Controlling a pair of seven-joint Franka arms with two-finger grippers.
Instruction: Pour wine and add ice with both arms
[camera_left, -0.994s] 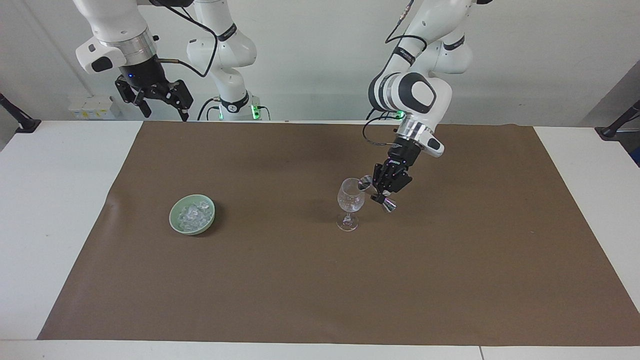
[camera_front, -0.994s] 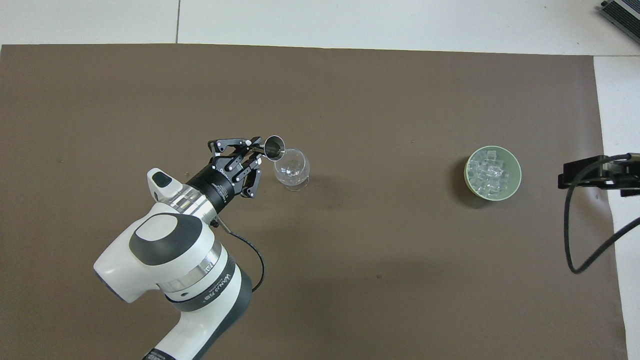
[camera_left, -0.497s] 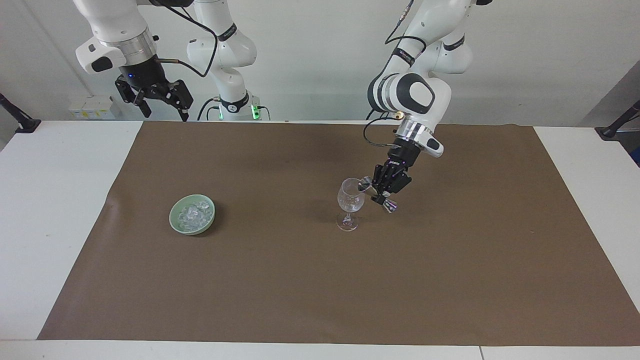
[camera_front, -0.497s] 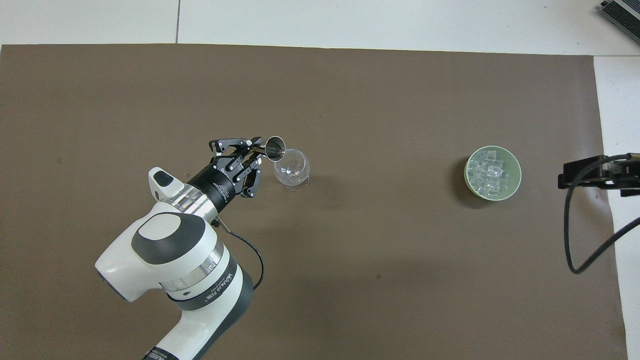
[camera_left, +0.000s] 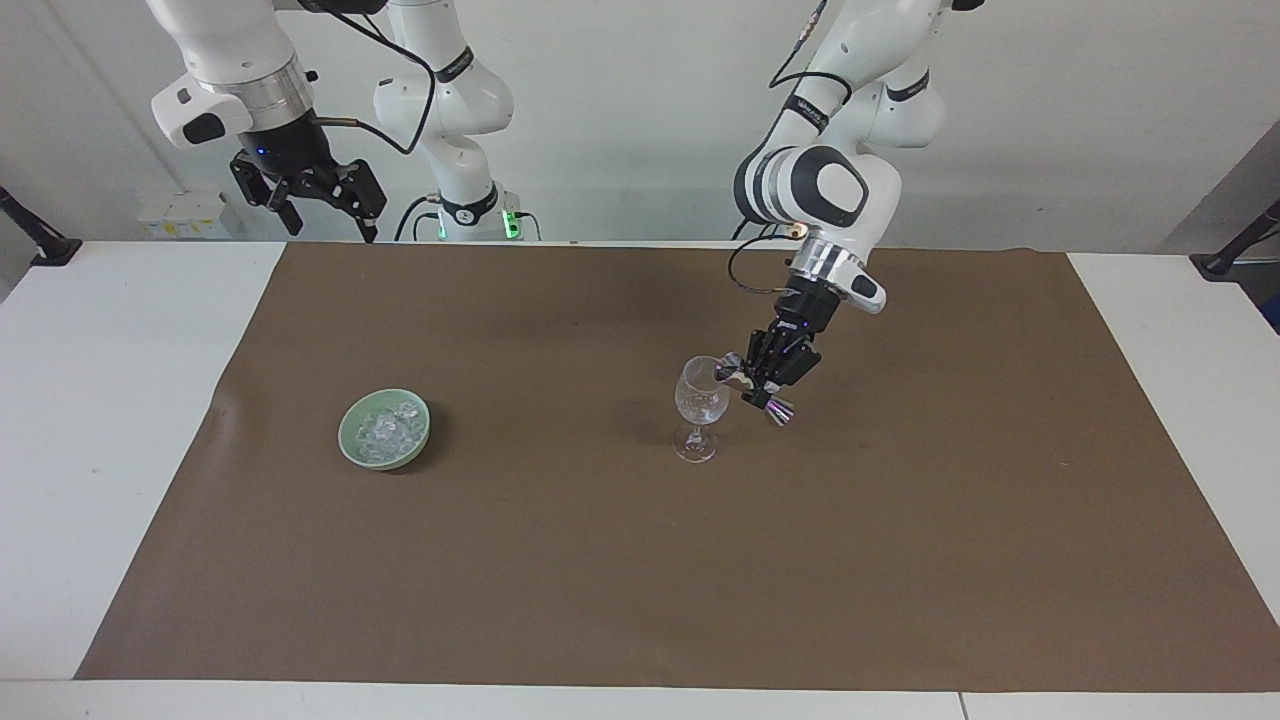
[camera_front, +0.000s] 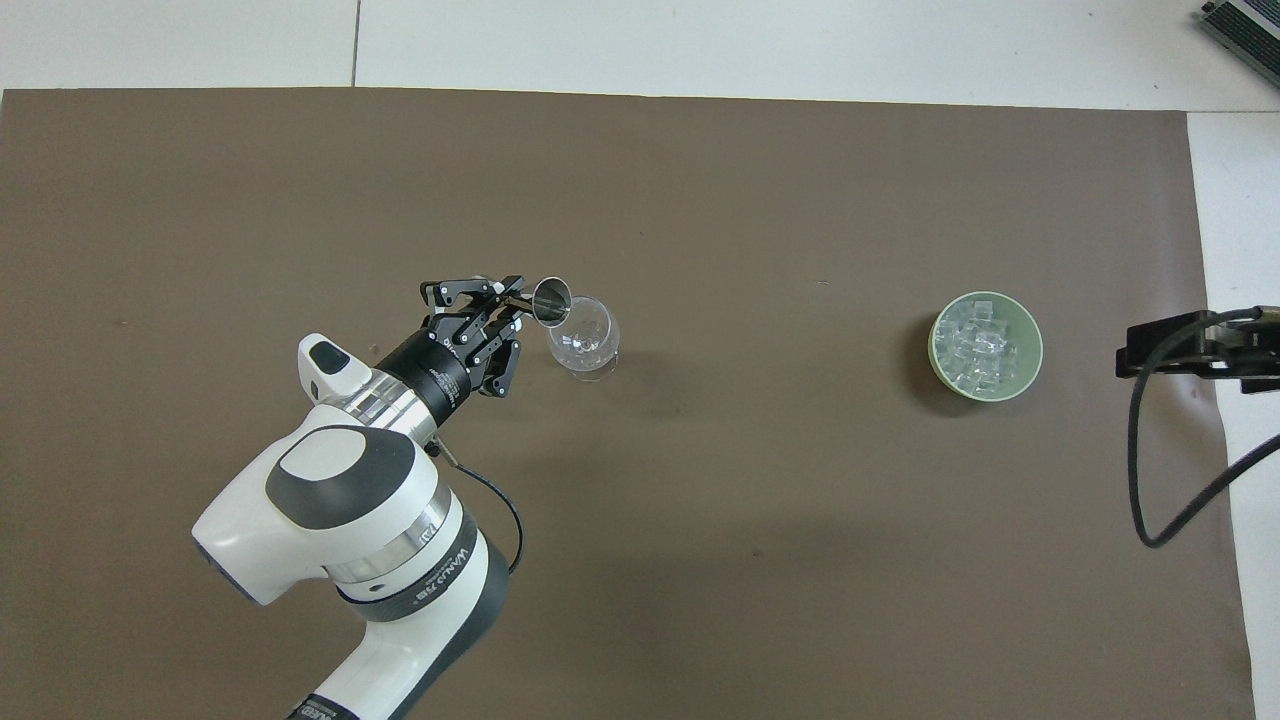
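A clear stemmed glass (camera_left: 699, 408) (camera_front: 585, 338) stands upright near the middle of the brown mat. My left gripper (camera_left: 758, 386) (camera_front: 515, 302) is shut on a small steel jigger (camera_left: 752, 390) (camera_front: 550, 298), tilted so that its mouth leans over the glass's rim. The ice (camera_left: 388, 427) (camera_front: 978, 345) is a heap of clear chunks in a pale green bowl (camera_left: 356, 450) (camera_front: 1032, 370) toward the right arm's end of the table. My right gripper (camera_left: 310, 205) (camera_front: 1128, 359) hangs open, high over the table edge by its base, and waits. No wine stream is discernible.
The brown mat (camera_left: 640, 580) covers most of the white table (camera_left: 110, 400). Black clamp posts (camera_left: 40, 238) stand at the table's corners nearest the robots. A black cable (camera_front: 1160, 470) hangs from the right arm.
The left arm has held still, keeping the jigger over the glass's rim. The right arm, glass and bowl have stayed put.
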